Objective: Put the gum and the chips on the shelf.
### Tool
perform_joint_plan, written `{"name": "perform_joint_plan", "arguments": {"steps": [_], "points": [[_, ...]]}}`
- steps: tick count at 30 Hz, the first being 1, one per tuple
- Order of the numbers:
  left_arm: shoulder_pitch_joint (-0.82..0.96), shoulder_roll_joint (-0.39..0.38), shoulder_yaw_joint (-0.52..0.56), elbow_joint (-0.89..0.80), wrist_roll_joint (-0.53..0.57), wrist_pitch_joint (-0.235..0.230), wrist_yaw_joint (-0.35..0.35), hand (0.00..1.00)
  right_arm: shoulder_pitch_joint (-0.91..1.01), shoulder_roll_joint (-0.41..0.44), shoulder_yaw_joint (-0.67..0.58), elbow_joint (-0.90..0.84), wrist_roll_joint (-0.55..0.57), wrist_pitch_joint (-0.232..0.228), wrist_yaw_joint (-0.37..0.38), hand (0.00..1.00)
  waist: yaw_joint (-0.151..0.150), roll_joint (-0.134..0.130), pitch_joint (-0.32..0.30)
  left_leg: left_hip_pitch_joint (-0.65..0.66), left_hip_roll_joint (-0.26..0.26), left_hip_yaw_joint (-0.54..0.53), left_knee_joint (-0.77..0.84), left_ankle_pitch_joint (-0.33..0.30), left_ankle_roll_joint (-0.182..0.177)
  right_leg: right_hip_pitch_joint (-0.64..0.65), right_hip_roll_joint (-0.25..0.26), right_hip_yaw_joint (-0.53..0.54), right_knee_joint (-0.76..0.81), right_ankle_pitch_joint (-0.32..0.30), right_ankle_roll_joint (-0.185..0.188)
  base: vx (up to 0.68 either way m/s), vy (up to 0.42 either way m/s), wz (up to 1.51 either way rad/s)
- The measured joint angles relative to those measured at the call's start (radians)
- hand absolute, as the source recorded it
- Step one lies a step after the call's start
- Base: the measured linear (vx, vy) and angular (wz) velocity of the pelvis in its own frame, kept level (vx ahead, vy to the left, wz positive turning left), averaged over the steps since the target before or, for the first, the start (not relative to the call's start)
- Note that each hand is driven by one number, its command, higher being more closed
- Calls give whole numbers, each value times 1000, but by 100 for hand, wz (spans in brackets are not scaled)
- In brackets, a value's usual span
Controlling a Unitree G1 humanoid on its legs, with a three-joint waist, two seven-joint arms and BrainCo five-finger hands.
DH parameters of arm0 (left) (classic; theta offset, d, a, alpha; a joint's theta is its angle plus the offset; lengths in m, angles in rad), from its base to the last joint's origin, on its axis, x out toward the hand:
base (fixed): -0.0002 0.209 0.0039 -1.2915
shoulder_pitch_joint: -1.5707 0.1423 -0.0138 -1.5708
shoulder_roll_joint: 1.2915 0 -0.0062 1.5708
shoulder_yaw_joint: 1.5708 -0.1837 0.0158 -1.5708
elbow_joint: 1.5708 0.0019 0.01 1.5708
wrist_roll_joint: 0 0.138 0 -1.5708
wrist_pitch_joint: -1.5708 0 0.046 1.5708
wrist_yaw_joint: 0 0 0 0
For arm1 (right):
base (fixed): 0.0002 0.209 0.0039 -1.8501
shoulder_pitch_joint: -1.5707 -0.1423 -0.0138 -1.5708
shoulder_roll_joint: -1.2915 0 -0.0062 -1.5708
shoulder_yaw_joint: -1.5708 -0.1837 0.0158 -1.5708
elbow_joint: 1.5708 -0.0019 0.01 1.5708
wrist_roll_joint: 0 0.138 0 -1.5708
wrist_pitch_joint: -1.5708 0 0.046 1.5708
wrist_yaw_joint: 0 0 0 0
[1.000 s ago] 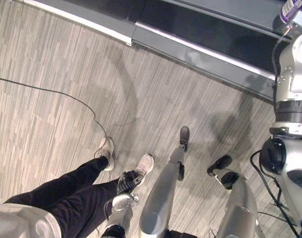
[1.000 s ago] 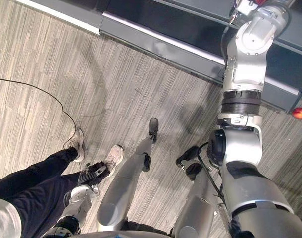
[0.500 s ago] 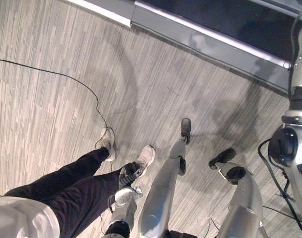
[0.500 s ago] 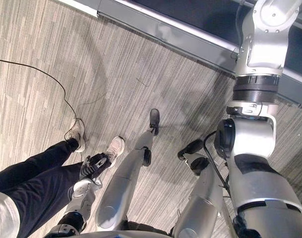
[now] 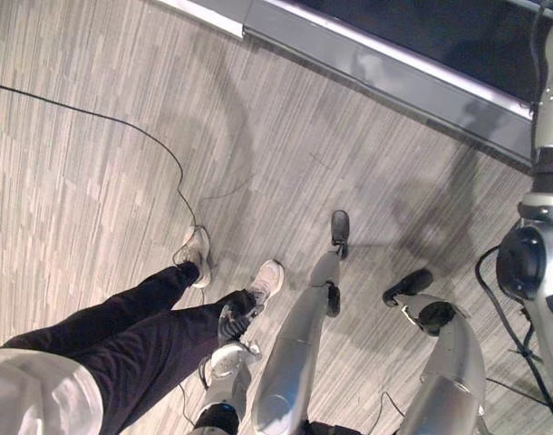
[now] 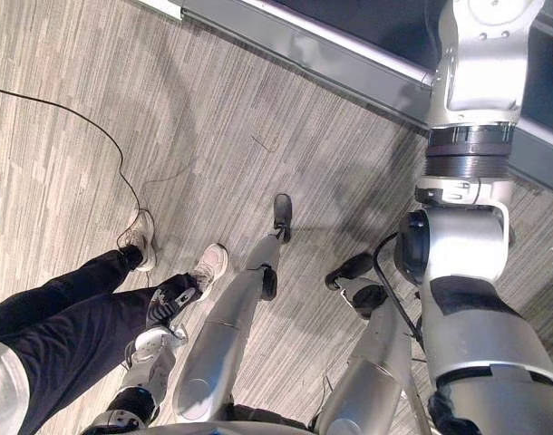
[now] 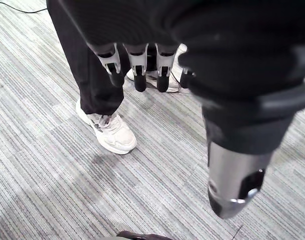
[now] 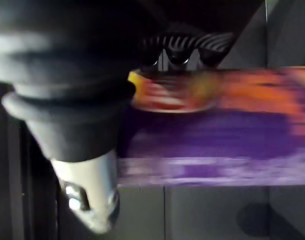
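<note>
Looking along my right hand [image 8: 67,100], I see its fingers [image 8: 185,46] opening around the blurred chips pack [image 8: 217,130], purple with an orange band, against the dark, metal-edged shelf [image 5: 394,71]. My left hand [image 7: 137,70] hangs with slack fingers and holds nothing, close to a person's dark trousers [image 7: 92,75] and white sneaker [image 7: 112,132] on striped grey carpet [image 5: 95,199]. The camera has shifted since a second ago, so the shelf edge now sits higher.

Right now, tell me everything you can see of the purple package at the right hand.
The purple package spans the right wrist view. Its body is deep purple, with an orange, red and yellow band along one edge and a paler lilac stripe near the other. It looks like a printed can. The right hand is opening around it: fingers are at the orange edge, the thumb lies beside the lilac stripe. Dark grey panels stand behind it.
</note>
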Motion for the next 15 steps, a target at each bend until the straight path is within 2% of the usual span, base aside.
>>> {"name": "perform_joint_plan", "arguments": {"steps": [4,15], "points": [[0,0,1,7,-34,0,0,0,-10,-19,6,0,1,0,1,0,1,-5,0,-2,-4,1,-19,15,1,-9,-8,-4,11,-5,0,-34,-61,9],[0,-1,1,12,-36,-1,0,0,-9,-15,13,10,3,-2,3,0,-3,-9,0,-10,-5,2,-21,25,3,-21,-11,-3,17,-5,0,-48,-60,0]]}}
